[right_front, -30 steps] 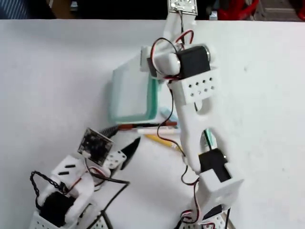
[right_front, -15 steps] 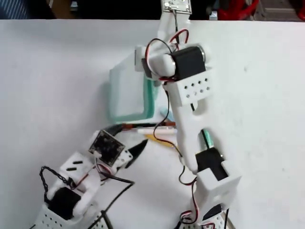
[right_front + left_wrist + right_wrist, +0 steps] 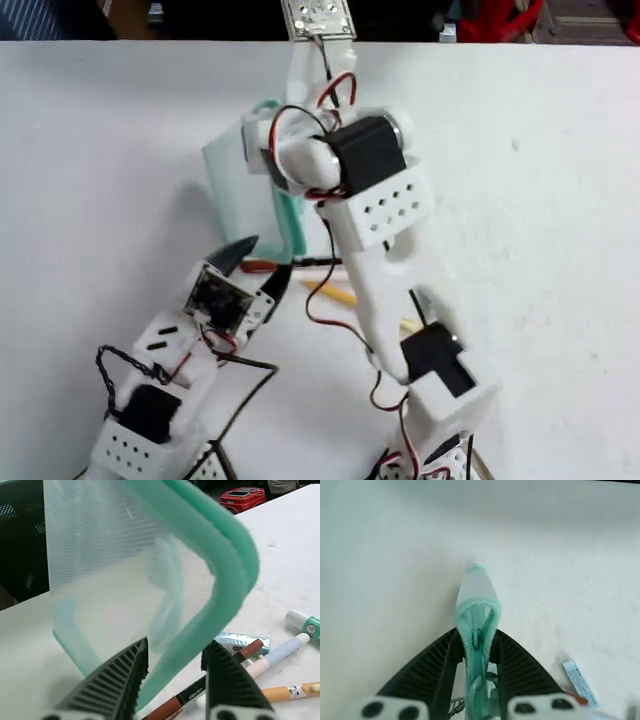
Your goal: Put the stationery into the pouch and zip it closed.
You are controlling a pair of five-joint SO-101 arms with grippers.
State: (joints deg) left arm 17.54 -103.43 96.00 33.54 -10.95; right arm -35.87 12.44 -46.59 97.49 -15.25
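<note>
The mesh pouch (image 3: pixel 235 180) with green trim hangs tilted above the table, and my right gripper (image 3: pixel 476 650) is shut on its zipper edge (image 3: pixel 476 612). My left gripper (image 3: pixel 258 268) is open just under the pouch's lower corner. In the left wrist view the green trim (image 3: pixel 220 565) runs down between the spread fingers (image 3: pixel 125 675) of that gripper (image 3: pixel 175 662). On the table beneath lie a brown pen (image 3: pixel 220 672), a white pen (image 3: pixel 280 652), a yellow pencil (image 3: pixel 335 293), a small blue packet (image 3: pixel 245 641) and a green-capped item (image 3: pixel 305 622).
The right arm's white links (image 3: pixel 385 250) cross over the stationery in the high view and hide part of it. The table's far edge (image 3: pixel 150 42) runs along the back. Bare white tabletop lies to the left and right.
The right arm has swung the pouch to the left and tilted it. The left arm has come forward, bringing its open fingers up to the pouch's lower corner.
</note>
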